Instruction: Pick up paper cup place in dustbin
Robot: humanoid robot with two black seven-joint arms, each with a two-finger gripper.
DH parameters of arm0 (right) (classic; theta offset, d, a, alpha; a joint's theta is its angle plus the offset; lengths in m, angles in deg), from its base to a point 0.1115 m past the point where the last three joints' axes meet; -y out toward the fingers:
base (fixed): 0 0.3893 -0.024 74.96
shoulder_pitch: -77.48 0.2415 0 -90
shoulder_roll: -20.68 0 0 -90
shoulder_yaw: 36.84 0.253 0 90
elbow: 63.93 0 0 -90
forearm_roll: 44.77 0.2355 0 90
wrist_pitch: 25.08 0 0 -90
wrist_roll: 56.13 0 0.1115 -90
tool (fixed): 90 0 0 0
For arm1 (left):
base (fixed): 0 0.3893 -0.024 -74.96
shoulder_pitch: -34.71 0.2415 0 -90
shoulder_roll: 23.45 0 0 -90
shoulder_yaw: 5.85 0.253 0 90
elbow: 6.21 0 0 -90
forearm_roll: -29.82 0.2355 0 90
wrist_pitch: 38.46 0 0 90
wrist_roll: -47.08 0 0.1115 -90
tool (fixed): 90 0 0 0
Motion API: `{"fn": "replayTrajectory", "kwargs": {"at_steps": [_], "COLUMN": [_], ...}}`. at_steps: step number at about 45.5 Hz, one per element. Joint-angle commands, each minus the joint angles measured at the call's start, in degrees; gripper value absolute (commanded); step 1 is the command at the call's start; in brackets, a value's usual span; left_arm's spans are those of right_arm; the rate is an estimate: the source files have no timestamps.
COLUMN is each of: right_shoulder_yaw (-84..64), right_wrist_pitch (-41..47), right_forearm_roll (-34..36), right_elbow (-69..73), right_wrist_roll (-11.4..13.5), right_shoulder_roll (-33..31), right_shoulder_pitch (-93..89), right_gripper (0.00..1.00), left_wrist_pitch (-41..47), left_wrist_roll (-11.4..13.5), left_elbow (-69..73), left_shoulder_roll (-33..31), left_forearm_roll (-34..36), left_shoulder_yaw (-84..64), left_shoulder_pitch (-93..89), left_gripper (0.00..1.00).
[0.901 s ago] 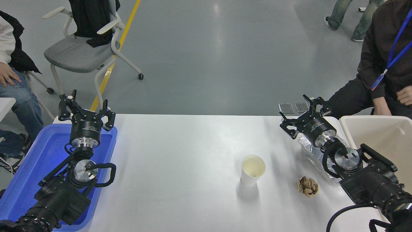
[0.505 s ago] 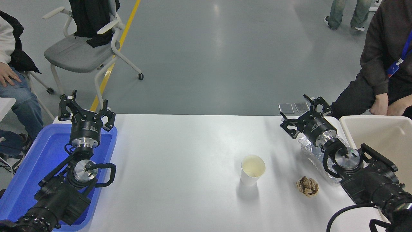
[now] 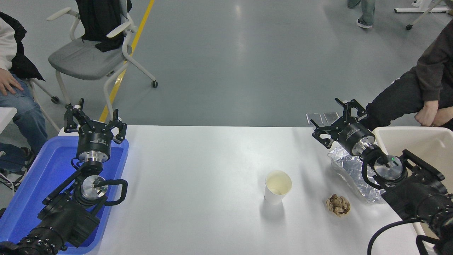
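Writing: small pale print on both gripper bodies, too small to read; no label shows on the cup or the bin.
Cup [image 3: 278, 186]: upright on the table [image 3: 198, 184], right of centre, cream inside showing, empty; untouched and in the same spot as before.
Bin [image 3: 417, 148]: at the table's right edge, well apart from the cup, partly behind the right arm.
Paper ball [image 3: 338, 205]: crumpled, brown, near the cup on its right, between cup and foil container.
Foil container [image 3: 350, 170]: crinkled silver, just beside the bin's left wall; more of it shows now than 0.9 s ago.
Right gripper [image 3: 338, 120]: fingers spread and released, holding nothing, over the table's far right edge, above the foil container's far end; it has shifted slightly right and away from the camera since the earlier frames.
Left gripper [image 3: 95, 118]: fingers spread, empty, parked over the far end of the tray [image 3: 32, 187]; unchanged.
Person at right [image 3: 421, 92]: dark sleeve, hands by the bin's far rim; has leaned further right, and the blue lanyard is out of view.
Person at left [image 3: 10, 71]: seated, hand on knee, as before.
Chair [image 3: 88, 53]: grey, with a dark garment draped on it.
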Motion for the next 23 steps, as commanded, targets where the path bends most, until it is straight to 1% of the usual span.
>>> {"fn": "replayTrajectory", "kwargs": {"at_steps": [1, 6, 10, 14, 23], "right_shoulder_yaw": [-3.62, -5.1, -10.72, -19.76, -44.38], "right_wrist_pitch": [0.07, -0.46, -0.63, -0.63, 0.42], "right_forearm_roll": [-2.07, -4.0, -7.43, -8.66, -9.02], "right_elbow": [4.25, 8.04, 8.83, 9.19, 10.41], "right_wrist_roll": [0.04, 0.13, 0.04, 0.04, -0.39], "right_shoulder_roll": [-5.02, -8.72, -10.3, -11.88, -12.76], "right_shoulder_pitch": [2.25, 4.88, 9.44, 15.33, 29.92], "right_gripper": [1.0, 1.0, 1.0, 1.0, 1.0], "left_wrist_pitch": [0.06, 0.06, 0.06, 0.06, 0.06], "left_wrist_roll": [-0.01, -0.01, -0.01, -0.01, -0.01], "left_elbow": [0.0, 0.0, 0.0, 0.0, 0.0], "left_shoulder_roll": [-0.01, -0.01, -0.01, -0.01, -0.01], "left_forearm_roll": [-0.06, -0.06, 0.03, 0.03, 0.03], "left_shoulder_yaw": [0.0, 0.0, 0.0, 0.0, 0.0], "left_shoulder_pitch": [0.02, 0.02, 0.02, 0.02, 0.02], "left_gripper": [0.99, 0.99, 0.99, 0.99, 0.99]}}
